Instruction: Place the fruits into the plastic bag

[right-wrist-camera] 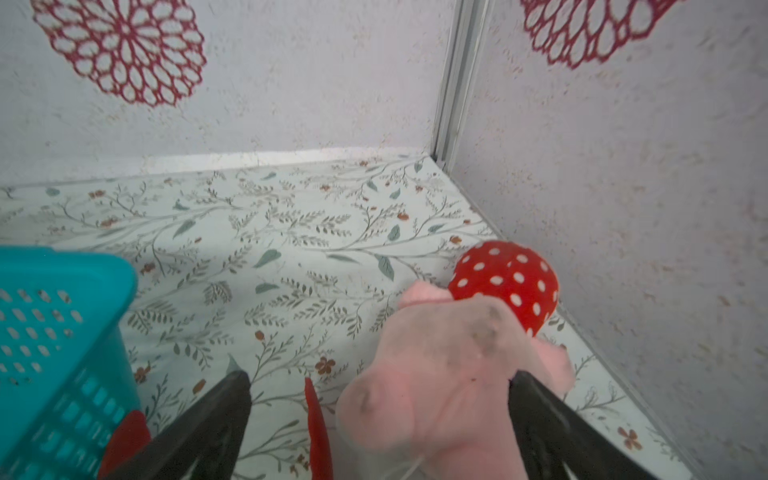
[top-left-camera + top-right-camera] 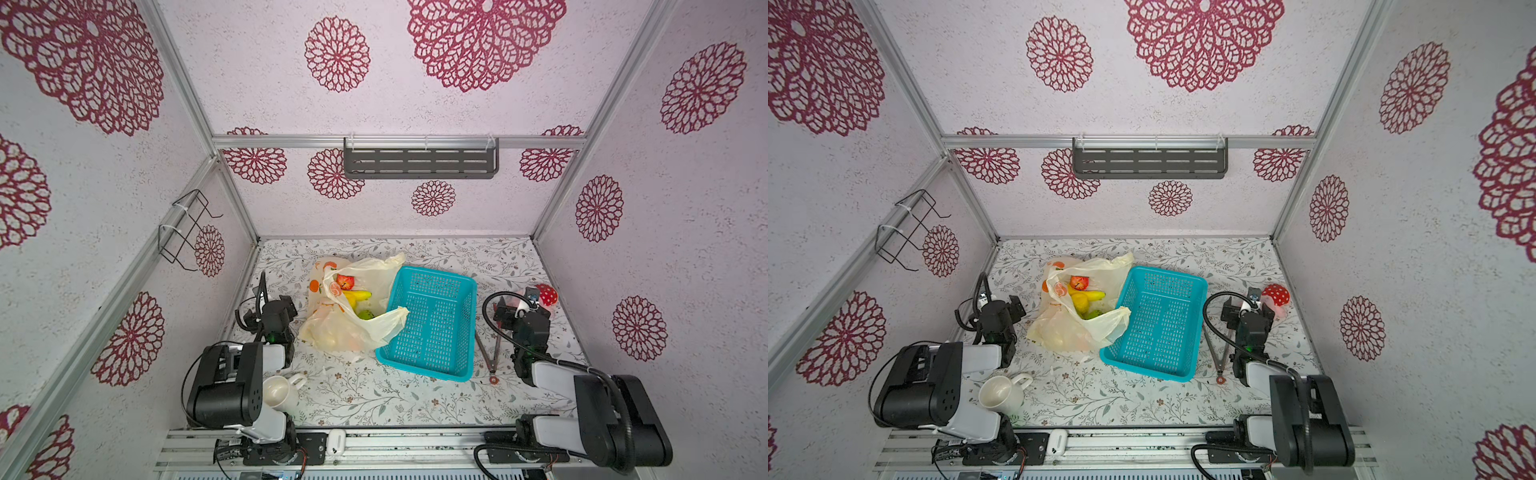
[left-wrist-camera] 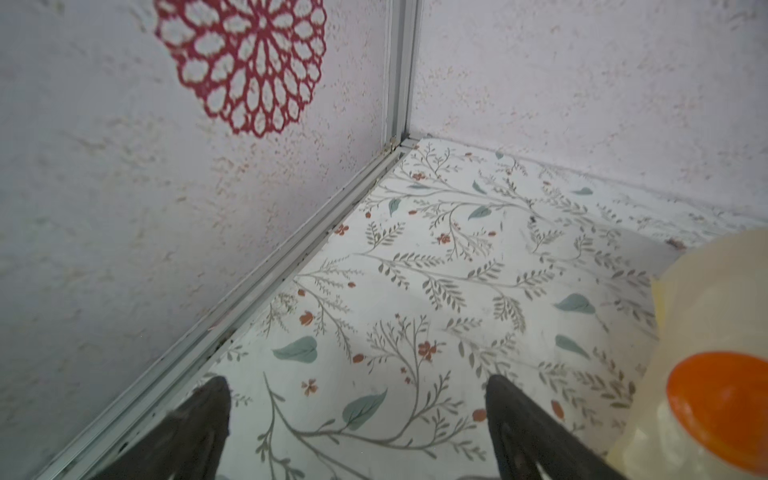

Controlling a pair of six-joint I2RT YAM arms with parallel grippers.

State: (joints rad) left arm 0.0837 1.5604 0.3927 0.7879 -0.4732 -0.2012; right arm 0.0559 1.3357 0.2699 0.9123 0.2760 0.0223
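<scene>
Both top views look steeply down from high over the near edge, covering the whole desk (image 2: 353, 395). The left wrist camera sits low beside the plastic bag (image 3: 706, 299), facing the far left corner. The right wrist camera faces the far right corner, sharing the basket (image 1: 54, 332) and mushroom toy (image 1: 507, 278) with the top views.

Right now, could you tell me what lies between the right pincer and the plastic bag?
The teal perforated basket, touching the plastic bag, and metal tongs nearer the right pincer; both top views show this.
</scene>
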